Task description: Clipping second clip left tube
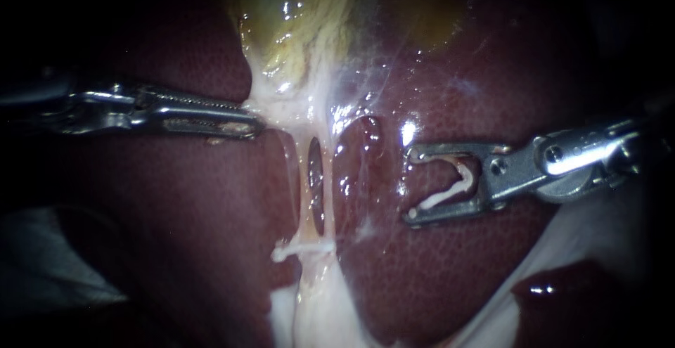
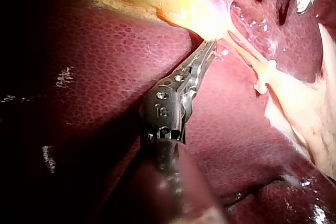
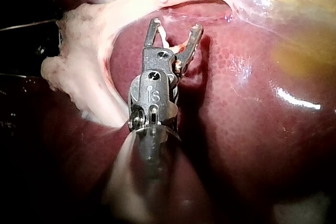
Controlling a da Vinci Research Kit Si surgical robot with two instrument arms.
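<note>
Spreading wide over the dark red liver (image 1: 436, 263), the right instrument's pincer (image 1: 413, 185) holds a bent white clip (image 1: 453, 183) between both sides, well apart from the pale left tube (image 1: 299, 186), which bears a seated white clip (image 1: 302, 251). The left instrument's pincer (image 1: 254, 126) is clamped on whitish tissue (image 1: 281, 109) below the yellow gallbladder (image 1: 302, 24).

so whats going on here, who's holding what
The left instrument has its jaws shut on the pale tissue just below the gallbladder. The tubes run stretched over the liver. One white clip already sits on a tube. The right instrument holds a spare clip between wide-set jaws, beside the tubes and not yet around either.
</note>
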